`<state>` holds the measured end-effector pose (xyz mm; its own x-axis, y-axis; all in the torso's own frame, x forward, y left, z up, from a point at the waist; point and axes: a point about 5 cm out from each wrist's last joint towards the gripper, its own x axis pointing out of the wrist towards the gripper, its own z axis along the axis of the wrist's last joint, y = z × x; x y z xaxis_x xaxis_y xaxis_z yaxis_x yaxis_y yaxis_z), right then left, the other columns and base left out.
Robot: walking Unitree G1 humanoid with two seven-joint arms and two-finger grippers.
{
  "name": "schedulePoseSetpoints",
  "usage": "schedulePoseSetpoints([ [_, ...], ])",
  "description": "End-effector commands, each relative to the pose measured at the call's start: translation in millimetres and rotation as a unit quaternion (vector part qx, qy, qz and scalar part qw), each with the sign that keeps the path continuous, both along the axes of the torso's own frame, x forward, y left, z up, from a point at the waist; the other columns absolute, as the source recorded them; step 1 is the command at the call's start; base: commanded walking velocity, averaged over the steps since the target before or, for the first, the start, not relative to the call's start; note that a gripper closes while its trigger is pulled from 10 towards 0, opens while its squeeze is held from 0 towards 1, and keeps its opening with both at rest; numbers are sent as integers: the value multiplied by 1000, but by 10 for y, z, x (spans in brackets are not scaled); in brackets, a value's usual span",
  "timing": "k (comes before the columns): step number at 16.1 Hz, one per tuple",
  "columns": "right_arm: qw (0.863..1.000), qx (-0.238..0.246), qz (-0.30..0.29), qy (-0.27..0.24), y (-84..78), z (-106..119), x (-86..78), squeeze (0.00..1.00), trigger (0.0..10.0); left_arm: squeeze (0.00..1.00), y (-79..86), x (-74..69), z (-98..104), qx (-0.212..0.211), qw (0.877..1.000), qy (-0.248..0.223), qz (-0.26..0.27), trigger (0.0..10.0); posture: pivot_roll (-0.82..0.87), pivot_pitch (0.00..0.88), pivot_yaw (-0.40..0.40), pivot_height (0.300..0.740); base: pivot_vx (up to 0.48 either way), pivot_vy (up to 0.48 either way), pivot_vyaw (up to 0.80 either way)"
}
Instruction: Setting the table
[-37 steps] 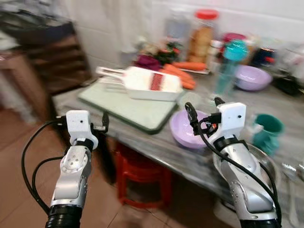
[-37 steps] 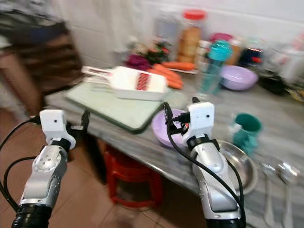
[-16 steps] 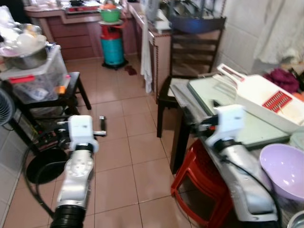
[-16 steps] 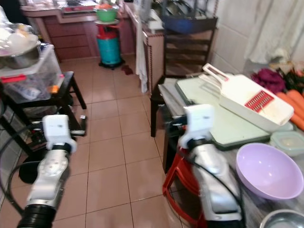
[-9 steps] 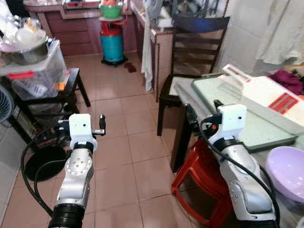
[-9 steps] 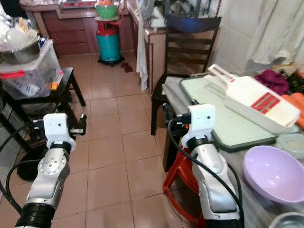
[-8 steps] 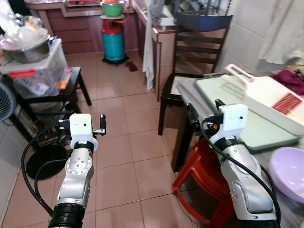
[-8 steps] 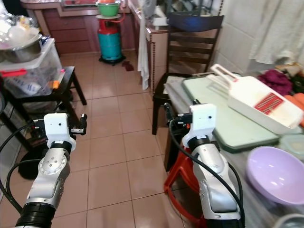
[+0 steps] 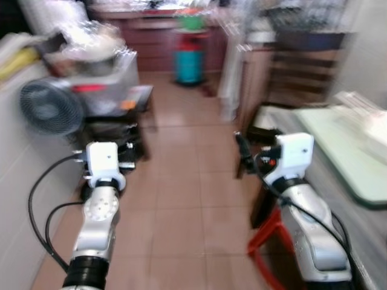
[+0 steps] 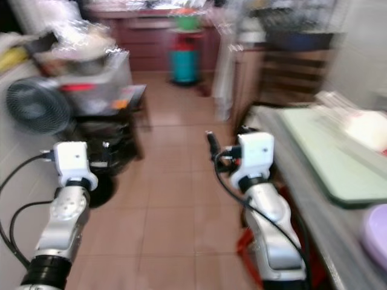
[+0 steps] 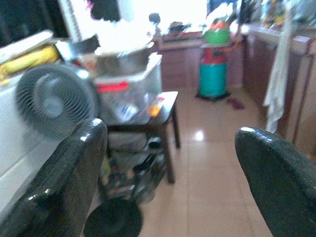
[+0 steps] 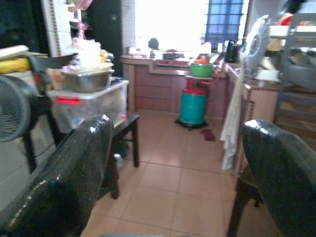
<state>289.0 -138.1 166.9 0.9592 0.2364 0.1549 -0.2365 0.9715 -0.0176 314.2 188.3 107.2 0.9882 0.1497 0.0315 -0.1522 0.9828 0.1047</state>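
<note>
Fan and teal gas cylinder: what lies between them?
In the right wrist view, a dark side table carrying a clear storage bin stands between the fan and the cylinder, with bare tiled floor beyond it.

head views down over floor, wrist views toward gas cylinder

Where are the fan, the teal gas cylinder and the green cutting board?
fan [image 11: 52,100], left wrist view, on the hub of its round grille.
teal gas cylinder [image 12: 191,107], right wrist view, on the middle of its body.
green cutting board [image 10: 323,158], right eye view, on its bare top surface.
</note>
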Motion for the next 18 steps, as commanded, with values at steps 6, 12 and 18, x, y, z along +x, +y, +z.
schedulePoseSetpoints([
  [6,1000,20,-12,-6,-15,23,30,0,10000,0,8,56,67,7,1000,-9,1,10000,-18,0,2,740,0,285,384],
  [12,999,32,-30,5,-70,5,57,0,10000,0,21,65,53,6,1000,-7,3,10000,-20,0,-1,740,0,292,-340],
  [18,999,37,-31,10,-79,-10,48,0,10000,0,19,59,37,4,1000,-5,5,10000,-24,0,-4,740,0,304,-288],
])
